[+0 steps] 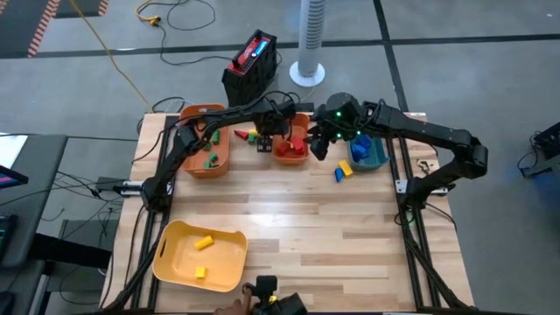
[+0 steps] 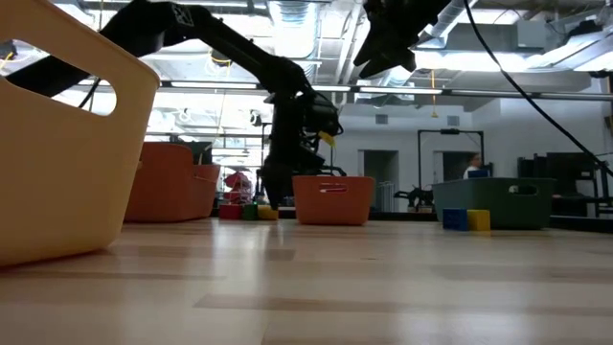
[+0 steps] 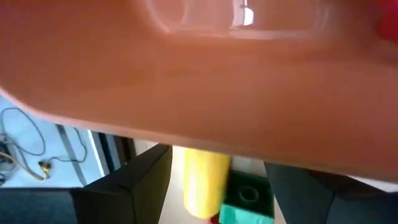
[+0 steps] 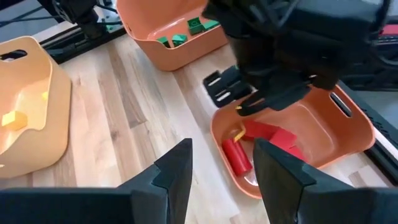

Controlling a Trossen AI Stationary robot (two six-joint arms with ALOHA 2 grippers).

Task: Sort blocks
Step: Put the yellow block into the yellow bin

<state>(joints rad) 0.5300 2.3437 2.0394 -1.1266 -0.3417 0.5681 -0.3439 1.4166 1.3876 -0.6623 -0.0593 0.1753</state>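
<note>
Orange bin: green blocks; second orange bin: red blocks. Left end effector straddles yellow block, jaws apart; right end effector parted, empty.

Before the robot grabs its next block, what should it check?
1. Yellow block sits between the left gripper fingers: ok.
2. Left gripper closed on it: not ok, its fingers stand apart.
3. Green block clear of the yellow one: cannot tell, it lies right beside it.
4. Right gripper out of the way: ok, open and empty above the bin of red blocks.
5. Yellow bin has room: ok.
</note>
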